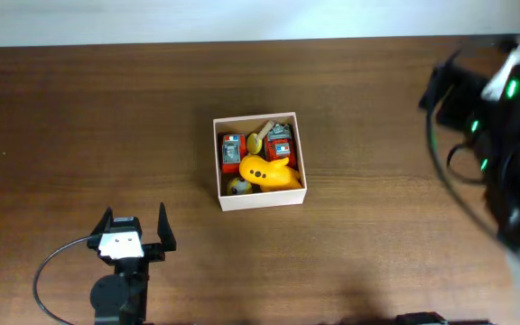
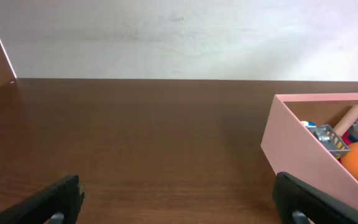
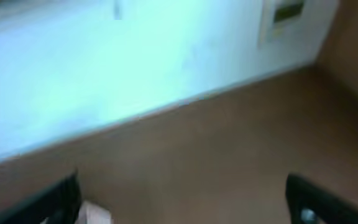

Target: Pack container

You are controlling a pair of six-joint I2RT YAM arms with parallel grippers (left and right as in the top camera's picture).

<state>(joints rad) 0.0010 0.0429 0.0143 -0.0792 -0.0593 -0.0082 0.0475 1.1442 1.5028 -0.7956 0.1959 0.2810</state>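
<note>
Small square white-walled cardboard container: full of small plastic toys; packing looks complete. Left gripper, right gripper: jaws spread wide, empty; likely only withdrawal remains.

In the overhead view we see the right arm only as a blur, cut off by the right edge. The right wrist view is smeared all over, and we cannot tell what the pale scrap at its near edge is. In the left wrist view the container runs off the right edge, and its near wall hides most of the toys. From above they are clear enough for us to pick out.
</note>
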